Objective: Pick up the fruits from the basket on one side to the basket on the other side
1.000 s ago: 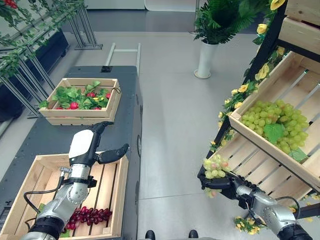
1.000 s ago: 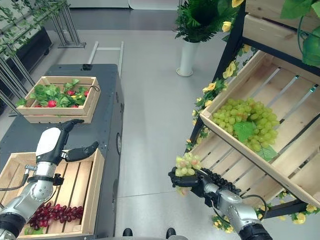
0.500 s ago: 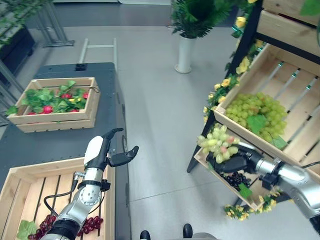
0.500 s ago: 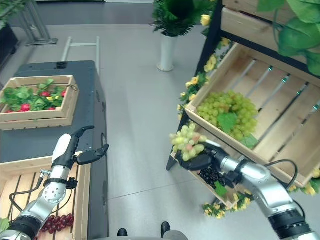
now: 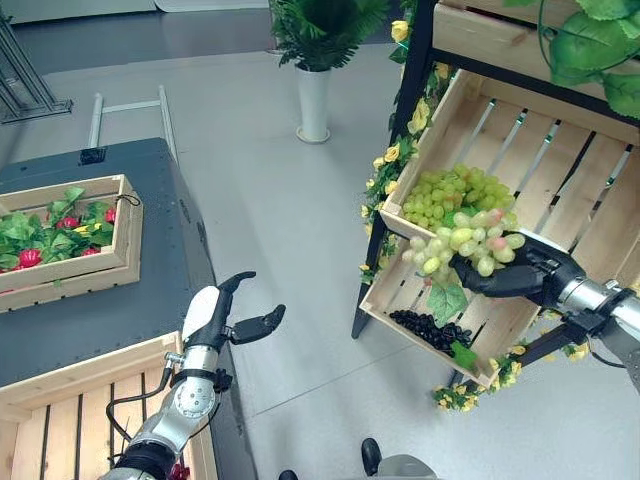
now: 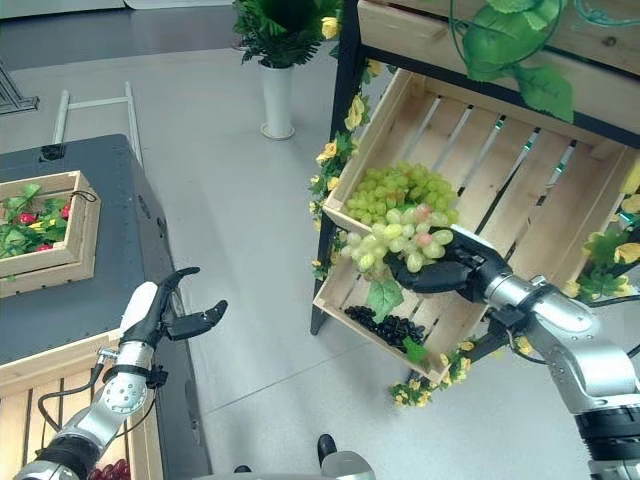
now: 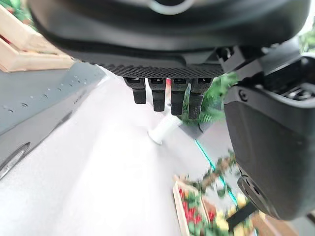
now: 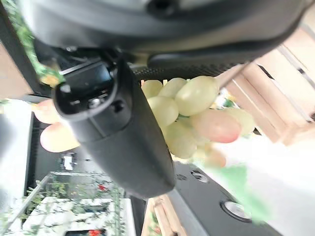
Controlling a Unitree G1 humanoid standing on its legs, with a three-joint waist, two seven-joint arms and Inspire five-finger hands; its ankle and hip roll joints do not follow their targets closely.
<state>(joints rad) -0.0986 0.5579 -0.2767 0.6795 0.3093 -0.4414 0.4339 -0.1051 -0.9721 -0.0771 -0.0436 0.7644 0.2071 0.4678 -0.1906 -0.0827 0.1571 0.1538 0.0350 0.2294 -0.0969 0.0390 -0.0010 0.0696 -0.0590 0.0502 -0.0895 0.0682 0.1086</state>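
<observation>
**Grapes held at the shelf crates**

The right hand [image 6: 447,272] has its fingers and thumb curled round a bunch of green grapes [image 6: 400,243] with a few pinkish ones and a leaf hanging below — the right wrist view shows the grapes pressed against the palm. The bunch hangs in front of the tilted wooden crate [image 5: 520,160] on the shelf, just below the pile of green grapes [image 5: 455,195] lying in that crate's lower corner. Under it, a lower crate [image 5: 405,300] holds dark grapes [image 5: 430,331].

The left hand [image 5: 222,318] hovers past the counter's right edge, over the floor, fingers loosely spread and holding nothing. On the dark counter [image 5: 130,300] sit a crate of leafy greens and red fruit [image 5: 55,225] near its far left edge and a slatted crate [image 5: 70,420] at the near edge.
</observation>
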